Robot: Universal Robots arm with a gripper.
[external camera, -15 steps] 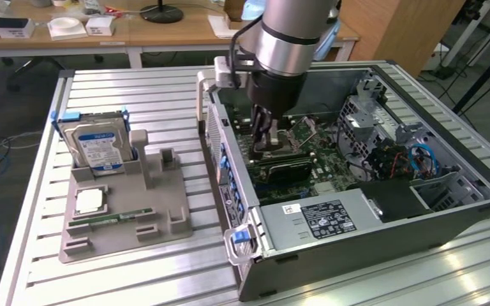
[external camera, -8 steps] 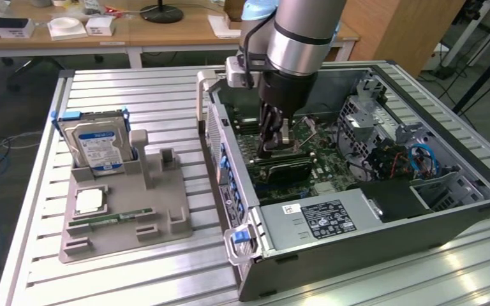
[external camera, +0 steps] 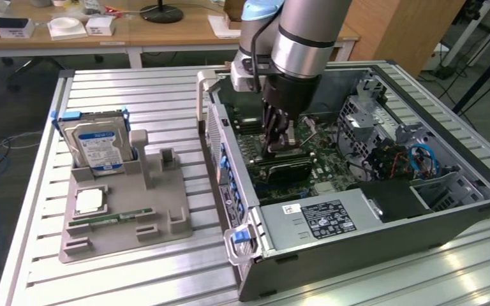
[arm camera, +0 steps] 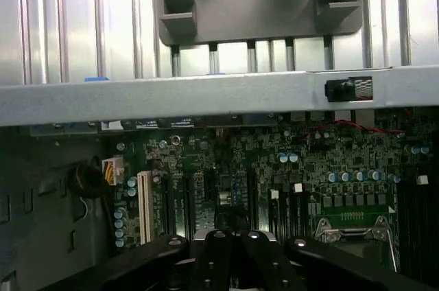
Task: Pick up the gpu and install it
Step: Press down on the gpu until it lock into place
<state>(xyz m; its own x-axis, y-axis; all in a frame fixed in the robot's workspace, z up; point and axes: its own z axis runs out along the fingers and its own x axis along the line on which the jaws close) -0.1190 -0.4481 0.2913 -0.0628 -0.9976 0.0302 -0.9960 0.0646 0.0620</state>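
Gripper [external camera: 277, 150]: inside open computer case [external camera: 449, 217], frame centre, low over motherboard [external camera: 330, 167] (finger state: shut).
GPU [external camera: 283, 169]: dark card beneath gripper.

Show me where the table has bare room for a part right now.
Bare slatted table lies in front of the gray holder tray, and behind the hard drive toward the desks. Crowded: inside the open computer case, where the gripper reaches the motherboard.

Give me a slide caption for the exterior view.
Robot arm's tool lowered inside the open grey computer case, over the green motherboard.
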